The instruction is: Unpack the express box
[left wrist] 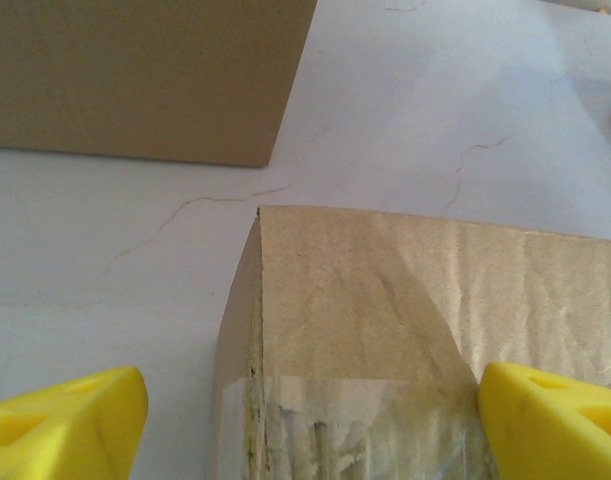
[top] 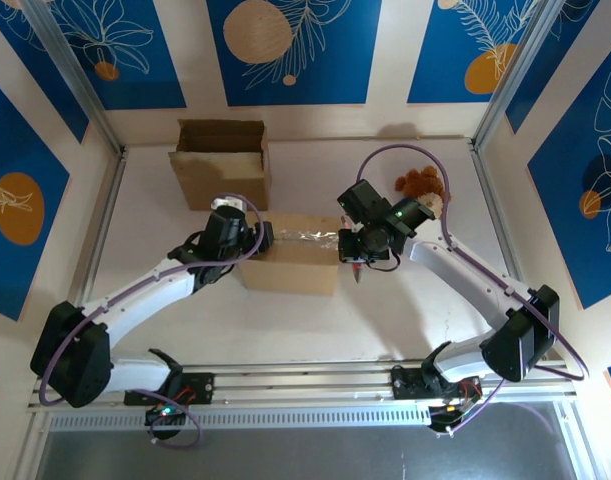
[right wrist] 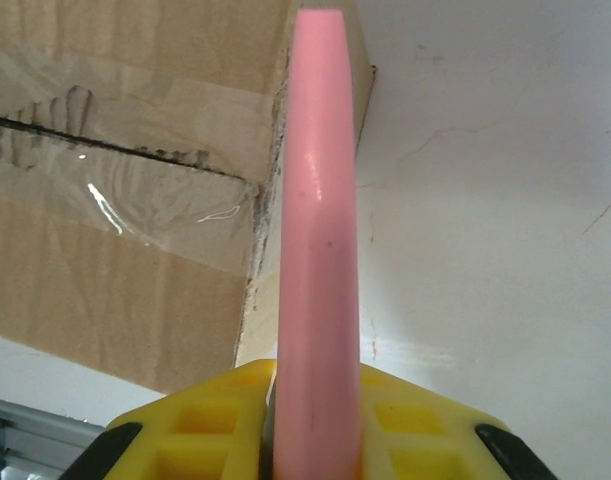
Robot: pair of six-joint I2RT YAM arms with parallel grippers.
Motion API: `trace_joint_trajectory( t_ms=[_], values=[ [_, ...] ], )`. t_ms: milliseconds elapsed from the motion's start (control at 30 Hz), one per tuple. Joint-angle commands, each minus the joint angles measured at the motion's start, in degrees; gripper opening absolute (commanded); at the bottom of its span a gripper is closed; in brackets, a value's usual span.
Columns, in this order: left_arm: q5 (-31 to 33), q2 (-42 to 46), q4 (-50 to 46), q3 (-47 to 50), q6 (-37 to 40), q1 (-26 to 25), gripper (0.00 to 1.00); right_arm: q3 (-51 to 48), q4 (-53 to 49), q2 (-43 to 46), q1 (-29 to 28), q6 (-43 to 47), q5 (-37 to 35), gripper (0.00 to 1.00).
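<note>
- Express box (top: 290, 255) sits mid-frame on the worktop (top: 385, 310), with its taped seam (top: 305, 236) running left-right.
- Right tool (right wrist: 315, 425) is clamped on the pink cutter (right wrist: 320, 200) at the box's right end, so the box lies left of the blade.
- Left tool (left wrist: 310, 420) has its fingers apart, straddling the left end.
- Right wrist view resolves a dark line under the tape; from the top it reads as glare.

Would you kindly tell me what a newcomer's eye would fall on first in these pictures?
The taped cardboard box mid-table draws the eye, both arms meeting at it. The right gripper clamps a pink blade-like tool at the box's right end, while the left gripper, jaws open, hovers over its left end. Behind sit an open carton, far left, and a brown plush toy, far right.
</note>
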State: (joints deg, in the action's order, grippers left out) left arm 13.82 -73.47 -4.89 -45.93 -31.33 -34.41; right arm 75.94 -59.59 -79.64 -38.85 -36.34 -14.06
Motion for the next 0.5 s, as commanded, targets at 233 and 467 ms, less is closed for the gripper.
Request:
trace_joint_trajectory(
  t_ms=[233,467],
  values=[
    [1.2,-0.45,-0.54,5.53,0.33,-1.7,0.86,-2.53,3.54,5.75,6.13,0.59,16.54,0.0],
    [0.96,-1.06,-1.08,5.03,0.73,-1.75,0.86,-7.41,5.09,10.0,14.58,3.0,31.36,0.0]
  ],
)
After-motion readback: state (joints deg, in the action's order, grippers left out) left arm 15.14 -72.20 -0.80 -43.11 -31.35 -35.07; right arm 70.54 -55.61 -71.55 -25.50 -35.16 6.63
